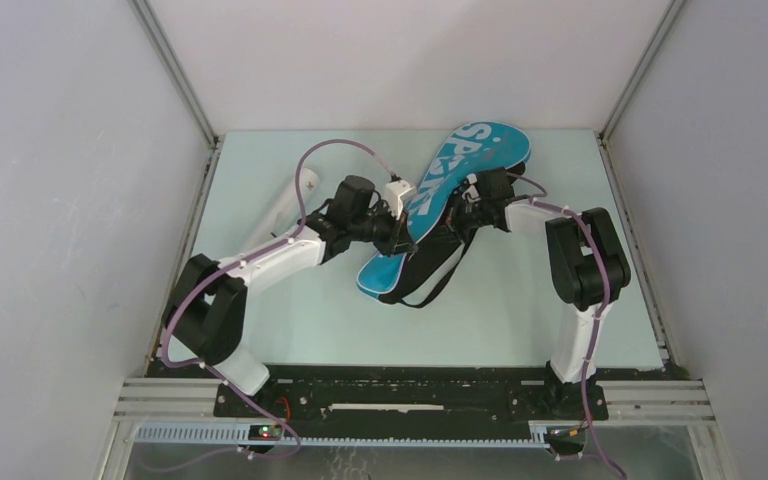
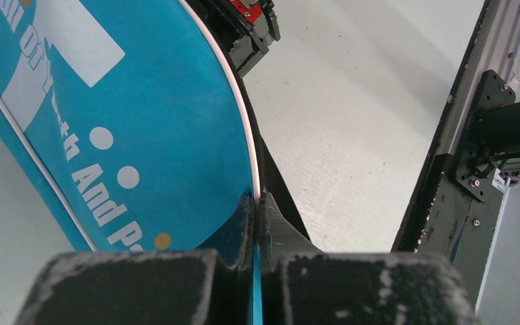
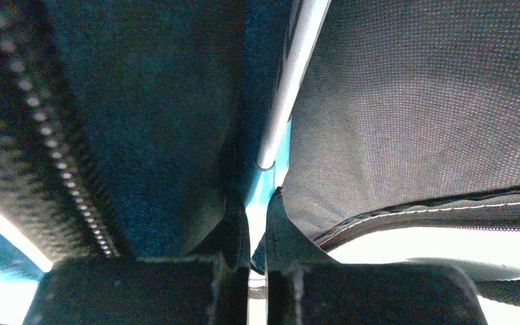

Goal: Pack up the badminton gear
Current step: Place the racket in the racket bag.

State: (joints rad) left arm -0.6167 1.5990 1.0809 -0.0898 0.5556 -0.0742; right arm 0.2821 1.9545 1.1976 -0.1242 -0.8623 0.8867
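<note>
Left wrist view is showing the left claw (image 2: 257, 206) clamping the white-piped rim of the racket bag (image 2: 142, 115), while the right claw (image 3: 257, 203) is at the racket's handle inside the bag. The bag is sitting mid-tabletop (image 1: 520, 310), with the white tube (image 1: 282, 205) lying beyond. Judged step: tucking the racket into the open bag, which is calling for a steady hold on the rim.

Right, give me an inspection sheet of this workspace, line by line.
Surface: pale table, flat.
Job's things: blue racket bag held by the left tool; its black strap hangs below; white tube lies beside the left arm; a racket's shaft shows inside the bag; shuttlecocks not seen.
Clutter: nothing seen.
Tools: left tool shut on the bag's white-piped edge; right tool shut at the racket's handle inside the bag.
Cables: purple cables run along both arms, one looping above the left wrist.
Surroundings: white walls, metal frame rails.
</note>
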